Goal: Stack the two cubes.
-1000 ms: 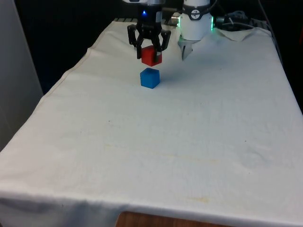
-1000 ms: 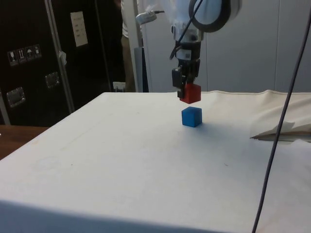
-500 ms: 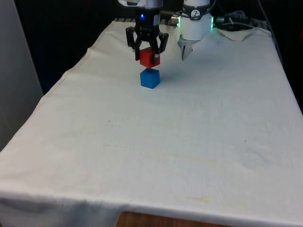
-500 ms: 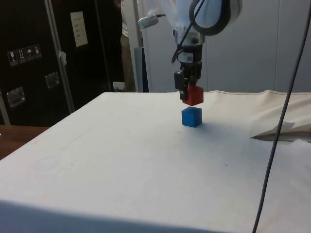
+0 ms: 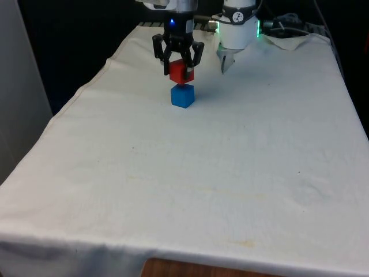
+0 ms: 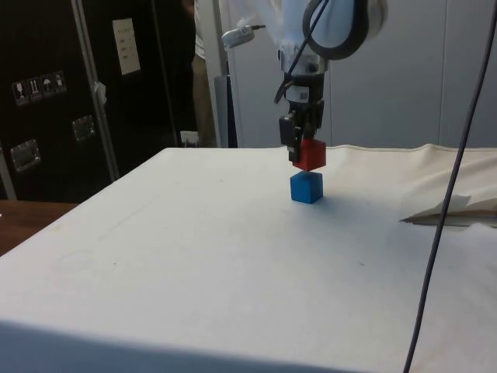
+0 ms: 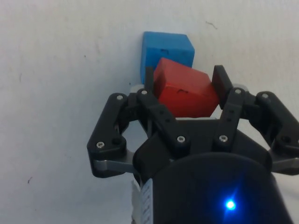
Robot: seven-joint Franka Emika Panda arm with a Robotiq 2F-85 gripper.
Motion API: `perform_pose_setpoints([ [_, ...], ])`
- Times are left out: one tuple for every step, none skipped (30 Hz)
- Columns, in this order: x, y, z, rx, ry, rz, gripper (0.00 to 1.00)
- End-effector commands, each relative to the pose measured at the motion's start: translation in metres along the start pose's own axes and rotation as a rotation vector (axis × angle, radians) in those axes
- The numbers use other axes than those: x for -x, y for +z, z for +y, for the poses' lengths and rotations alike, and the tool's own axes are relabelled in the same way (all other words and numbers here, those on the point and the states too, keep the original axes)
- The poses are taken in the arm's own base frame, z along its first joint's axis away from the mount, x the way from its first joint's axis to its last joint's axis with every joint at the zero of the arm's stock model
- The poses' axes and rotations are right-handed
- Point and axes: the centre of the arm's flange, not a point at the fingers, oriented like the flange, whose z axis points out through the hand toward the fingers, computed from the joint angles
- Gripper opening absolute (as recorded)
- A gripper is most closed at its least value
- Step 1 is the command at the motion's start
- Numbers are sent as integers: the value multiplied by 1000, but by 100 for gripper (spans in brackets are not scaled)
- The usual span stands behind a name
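Above the blue cube [image 5: 183, 96], near the far end of the worktop [image 5: 230, 173], the claw [image 5: 178, 64] hangs with its fingers clamped on the red cube [image 5: 181, 71], one finger on each of two opposite faces. In the front view the red cube sits almost straight over the blue one, its lower edge just above the blue top, with only a thin gap between them, if any; I cannot tell for certain whether they touch. The side view gives the same reading: the red cube [image 6: 311, 154] is directly over the blue cube [image 6: 307, 187] and very close to it. From the wrist, the red cube [image 7: 186, 88] overlaps the blue cube [image 7: 166, 49] only in part and looks turned a little against it, so the two sets of edges do not run parallel. The blue cube rests flat on the cloth, free of the fingers. My judgement is that the coming move is a short straight descent, perhaps with a slight twist to square the edges, before the fingers let go.
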Motion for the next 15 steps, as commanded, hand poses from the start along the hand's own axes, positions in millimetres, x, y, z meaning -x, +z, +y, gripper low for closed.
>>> perform_pose_setpoints([
  [1, -2, -2, -13, 2, 11, 13],
  [2, -1, -2, -14, 3, 11, 13],
  [2, -1, -2, -15, 5, 13, 13],
  [2, -2, -2, -16, 7, 15, 13],
  [2, -1, -2, -16, 7, 15, 13],
  [2, 0, -2, -17, 9, 19, 13],
  [3, 1, -2, -18, 11, 21, 13],
  [0, 2, 0, -1, 9, 7, 13],
  [3, 2, -3, -18, 11, 23, 13],
  [3, 2, -3, -18, 12, 26, 13],
  [4, 3, -2, -18, 14, 28, 13],
  [3, 4, -3, -18, 15, 31, 13],
  [4, 6, -2, -18, 18, 36, 13],
  [4, 7, -3, -18, 19, 39, 13],
  [4, 7, -3, -18, 20, 40, 13],
])
